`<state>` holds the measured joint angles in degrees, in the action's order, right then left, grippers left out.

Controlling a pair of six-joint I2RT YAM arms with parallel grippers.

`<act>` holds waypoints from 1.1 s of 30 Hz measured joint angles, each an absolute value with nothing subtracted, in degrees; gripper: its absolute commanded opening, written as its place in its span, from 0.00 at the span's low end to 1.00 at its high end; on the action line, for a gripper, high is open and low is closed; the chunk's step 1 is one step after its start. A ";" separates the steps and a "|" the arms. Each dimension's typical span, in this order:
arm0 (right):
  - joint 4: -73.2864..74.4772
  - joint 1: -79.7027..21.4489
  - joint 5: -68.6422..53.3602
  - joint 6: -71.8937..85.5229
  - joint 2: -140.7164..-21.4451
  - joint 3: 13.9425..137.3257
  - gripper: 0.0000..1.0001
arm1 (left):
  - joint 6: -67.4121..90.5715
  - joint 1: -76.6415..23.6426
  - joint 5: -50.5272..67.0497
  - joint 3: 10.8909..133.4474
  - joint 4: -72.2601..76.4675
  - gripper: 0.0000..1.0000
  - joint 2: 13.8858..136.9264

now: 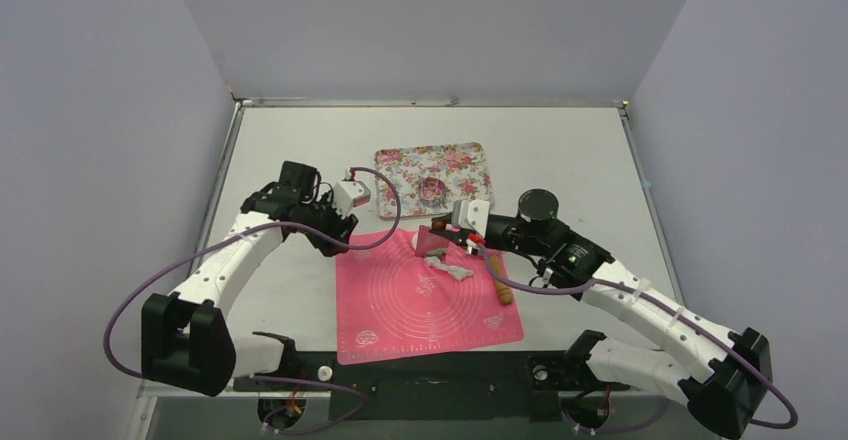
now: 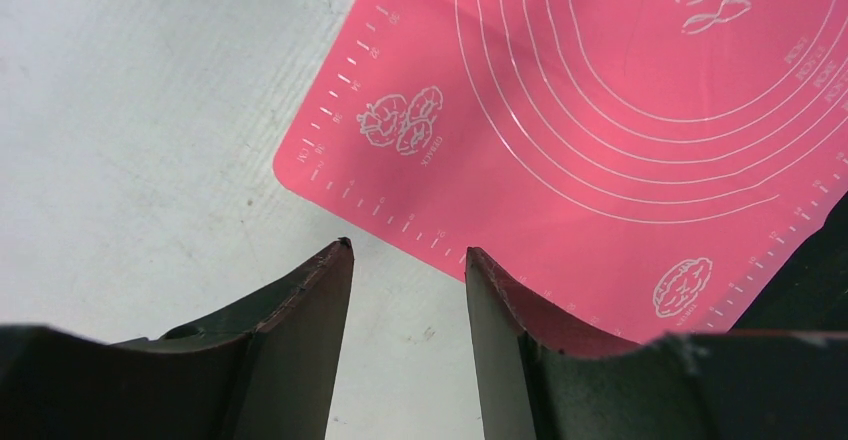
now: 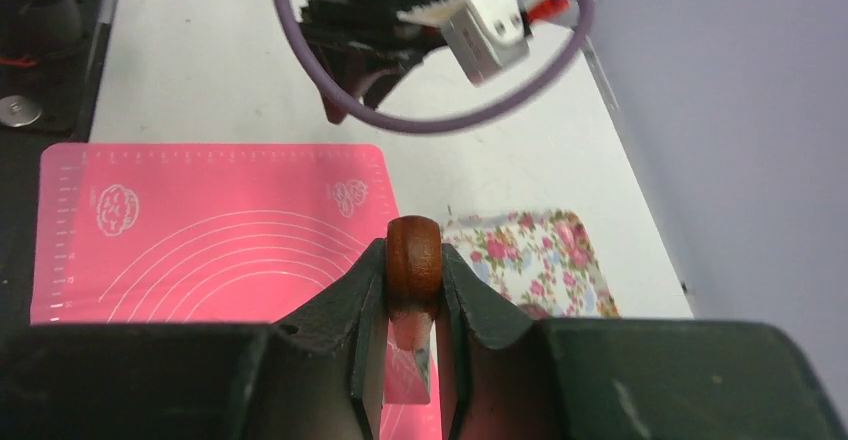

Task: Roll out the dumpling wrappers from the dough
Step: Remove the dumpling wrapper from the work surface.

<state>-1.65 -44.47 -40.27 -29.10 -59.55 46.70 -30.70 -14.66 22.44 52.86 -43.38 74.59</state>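
Ragged white scraps of dough [image 1: 447, 268] lie on the far right part of the pink silicone mat [image 1: 400, 310], within its printed circles. Just beside them on the far side is the blade of a wooden-handled scraper [image 3: 413, 265]. My right end effector [image 3: 413, 248] is clamped on its handle, one finger on each side.

A wooden rolling pin [image 1: 501, 288] rests along the mat's right edge, partly under my right arm. Just beyond the mat's far edge sits a floral tray [image 1: 470, 160] with a small round cutter [image 1: 432, 190] on it.

My left end effector [image 2: 408, 250] hangs with its jaws apart and nothing between them. It is over the bench [image 1: 290, 290] just off a rounded corner of the mat.

The mat's near edge runs close to the bench's near edge, by my arm bases. Bare bench shows to the left of the mat and beyond the tray, up to the walls.
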 measured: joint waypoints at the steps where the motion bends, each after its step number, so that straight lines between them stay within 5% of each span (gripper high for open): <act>1: -1.63 -44.23 -37.87 -27.42 -57.98 46.06 0.00 | -30.70 -14.26 22.90 53.47 -43.59 0.44 73.89; 12: -0.78 -44.71 -21.47 -18.61 -50.30 45.52 0.00 | -30.28 -14.55 27.94 59.96 -46.15 0.47 67.79; 33: -2.13 -43.79 -21.63 -17.91 -50.15 46.65 0.00 | -30.17 -16.05 29.41 61.89 -47.59 0.47 66.72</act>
<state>-2.13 -43.79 -21.63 -17.91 -50.15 46.65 -30.17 -16.05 29.41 61.89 -47.59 66.72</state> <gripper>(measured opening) 0.158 0.469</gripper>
